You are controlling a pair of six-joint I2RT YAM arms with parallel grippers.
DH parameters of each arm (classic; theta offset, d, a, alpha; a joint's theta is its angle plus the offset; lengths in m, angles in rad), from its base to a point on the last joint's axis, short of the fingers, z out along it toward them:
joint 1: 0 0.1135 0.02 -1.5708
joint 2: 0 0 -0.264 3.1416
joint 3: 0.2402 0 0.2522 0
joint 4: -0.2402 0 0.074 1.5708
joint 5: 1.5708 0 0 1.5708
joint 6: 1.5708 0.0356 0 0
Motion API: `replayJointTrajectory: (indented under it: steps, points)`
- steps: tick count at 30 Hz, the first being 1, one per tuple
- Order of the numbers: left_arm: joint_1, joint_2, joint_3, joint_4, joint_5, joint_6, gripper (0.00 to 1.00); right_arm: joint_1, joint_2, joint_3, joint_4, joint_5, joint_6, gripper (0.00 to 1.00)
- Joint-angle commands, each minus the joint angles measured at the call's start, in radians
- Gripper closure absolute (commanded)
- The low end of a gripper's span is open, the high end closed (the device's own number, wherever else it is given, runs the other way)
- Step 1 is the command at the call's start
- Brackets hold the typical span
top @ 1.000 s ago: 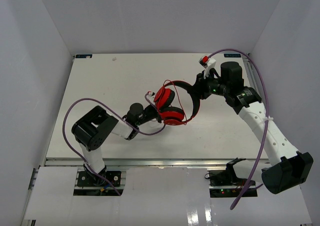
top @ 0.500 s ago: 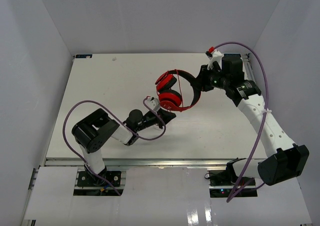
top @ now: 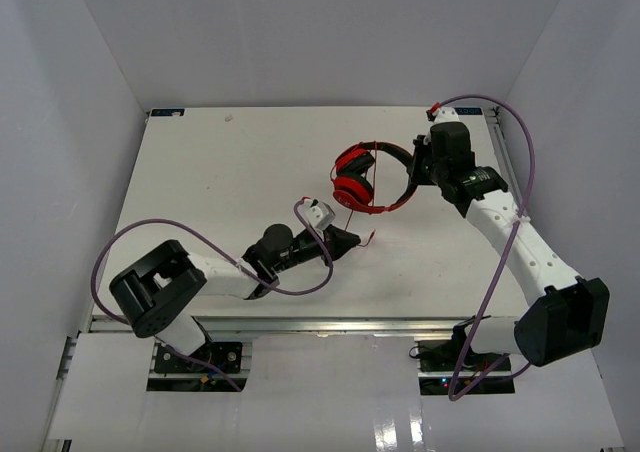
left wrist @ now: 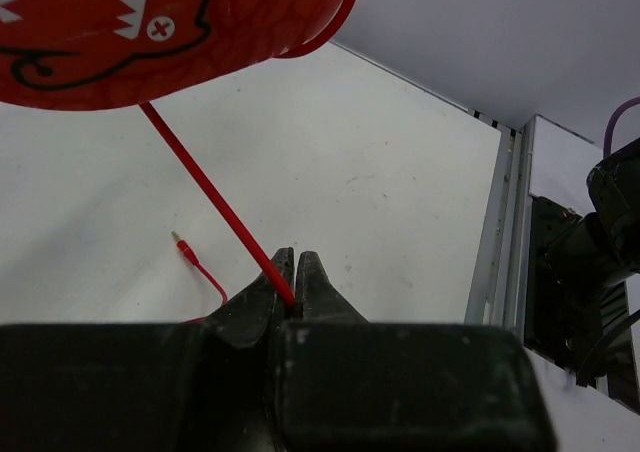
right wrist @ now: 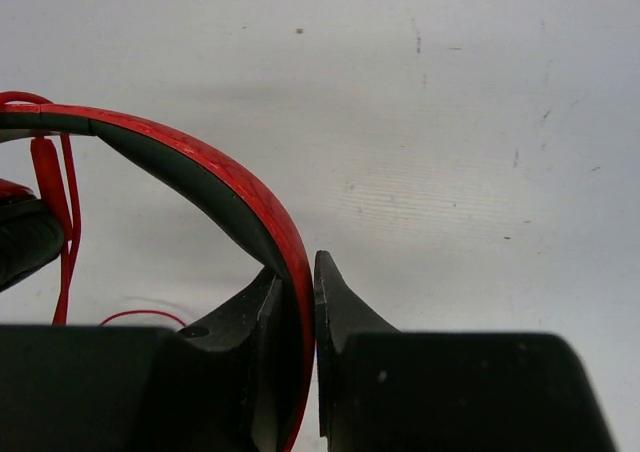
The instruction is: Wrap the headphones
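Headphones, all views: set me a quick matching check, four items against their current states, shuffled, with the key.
Items:
1. left gripper
2. right gripper
3. plug
4. earcup

States:
A. shut on the headband
B. loose, nothing gripping it
C. printed with white teeth
D. shut on the cord

Pairs: 1-D; 2-A; 3-B; 4-C
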Motion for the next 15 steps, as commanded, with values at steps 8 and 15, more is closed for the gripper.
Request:
replayJointTrajectory:
  steps: [8, 15]
  points:
    - [-0.064, -0.074, 0.096, -0.348, 0.088, -0.026, 0.87, 0.005, 0.016, -0.052, 0.353, 0.336, 0.045, 0.92]
    - [-0.104, 0.045, 0.159, -0.289, 0.109, -0.081, 0.81, 0.007, 0.049, -0.042, 0.353, 0.335, 0.045, 0.92]
